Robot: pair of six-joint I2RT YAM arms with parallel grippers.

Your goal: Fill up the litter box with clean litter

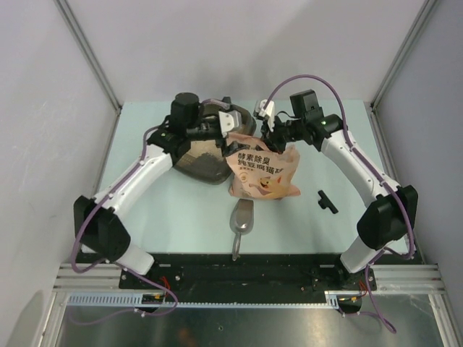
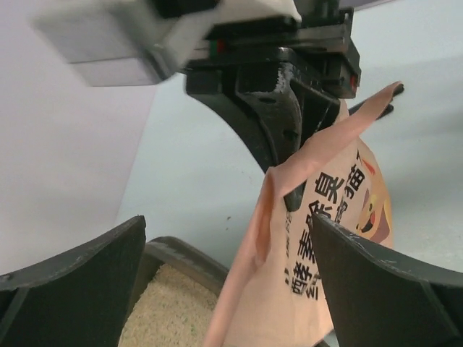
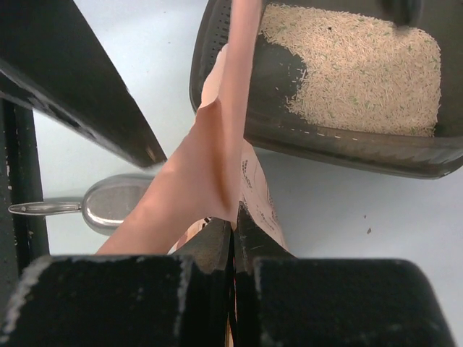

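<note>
Pale table [image 1: 181, 213]: litter box [image 1: 197, 165] back-left, clean litter [image 3: 362, 72] inside. Right gripper [image 3: 233, 223] pinches the pink bag [image 1: 264, 173] top just right of the box; left gripper [image 2: 228, 285], nearer, spread wide, probably straddling the bag's edge.

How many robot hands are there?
2. The left gripper hangs open by the litter box, beside the bag; the right gripper pinches the bag's top edge.

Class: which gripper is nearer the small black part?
Right. The right gripper, holding the bag, is left of the black part; the left gripper farther left, by the litter box.
</note>
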